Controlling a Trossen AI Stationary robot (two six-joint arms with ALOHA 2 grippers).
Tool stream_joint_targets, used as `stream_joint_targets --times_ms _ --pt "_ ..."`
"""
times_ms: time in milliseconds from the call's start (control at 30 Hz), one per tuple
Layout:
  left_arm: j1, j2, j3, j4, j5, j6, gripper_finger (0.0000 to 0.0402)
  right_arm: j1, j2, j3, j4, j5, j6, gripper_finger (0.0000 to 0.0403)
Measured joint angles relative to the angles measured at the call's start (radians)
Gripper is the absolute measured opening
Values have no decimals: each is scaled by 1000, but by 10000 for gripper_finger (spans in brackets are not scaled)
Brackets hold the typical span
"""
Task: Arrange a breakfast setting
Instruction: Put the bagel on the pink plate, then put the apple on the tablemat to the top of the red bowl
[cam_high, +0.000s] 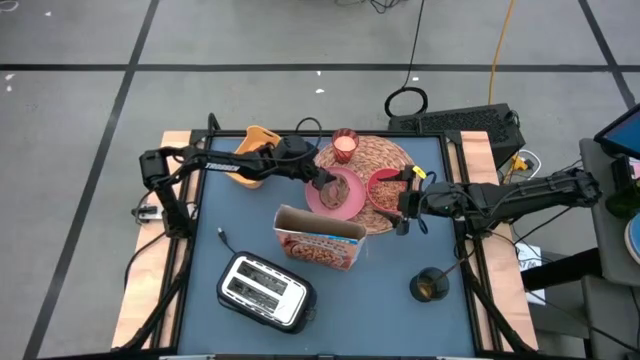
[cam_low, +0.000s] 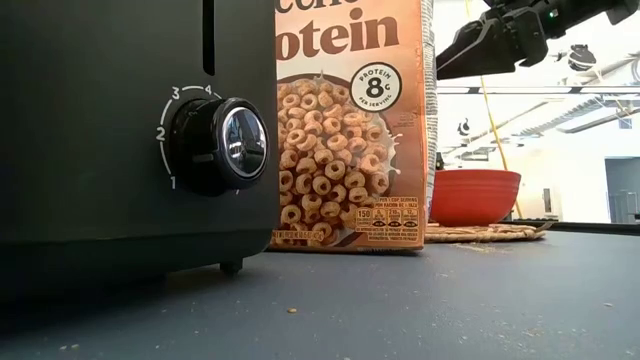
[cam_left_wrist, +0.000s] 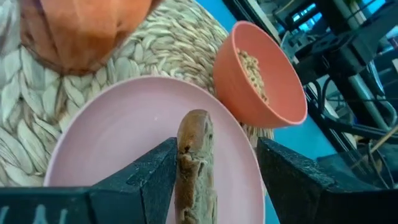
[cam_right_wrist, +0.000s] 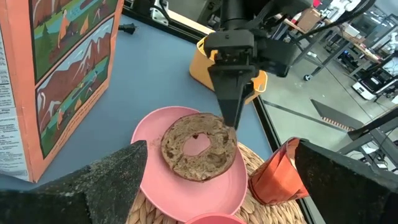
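Dark blue tabletop (cam_high: 250, 225) with pale wooden edges, set on a grey floor crossed by dark lines; in the low view, crumbs scattered on the surface and a bright room with white walls beyond.

Round woven straw mat (cam_high: 385, 153) right of centre in the upper half of the high view. On it, a pink plate (cam_high: 352, 203) at the mat's lower left, a red bowl (cam_high: 383, 187) with cereal inside just right of the plate, and a small glass (cam_high: 345, 146) with reddish contents near the mat's top edge.

Left gripper (cam_right_wrist: 229, 106) reaching in from the left — fingers (cam_left_wrist: 155, 180) parted around the bagel (cam_right_wrist: 198, 145), not gripping it, the bagel over the plate, tilted; whether its lower edge touches the plate is unclear.

Right gripper (cam_high: 404, 207) hovering at the bowl's right edge, fingers (cam_right_wrist: 112, 180) released and spread wide, holding nothing.

Brown cereal box (cam_high: 322, 238) upright just below the plate, open at the top. Black toaster (cam_high: 262, 290) at lower centre-left, filling the left of the low view. Yellow-orange container (cam_high: 256, 152) at upper left. Small dark round object (cam_high: 430, 285) at lower right.
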Motion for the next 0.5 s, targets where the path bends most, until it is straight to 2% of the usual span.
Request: stream_joint_targets --times_ms 233,500 --pt "26 -44 -2 11 6 54 225 0 0 0 -1 0 -3 396" --pt "111 -168 0 -20 -2 96 225 0 0 0 -2 0 -3 396"
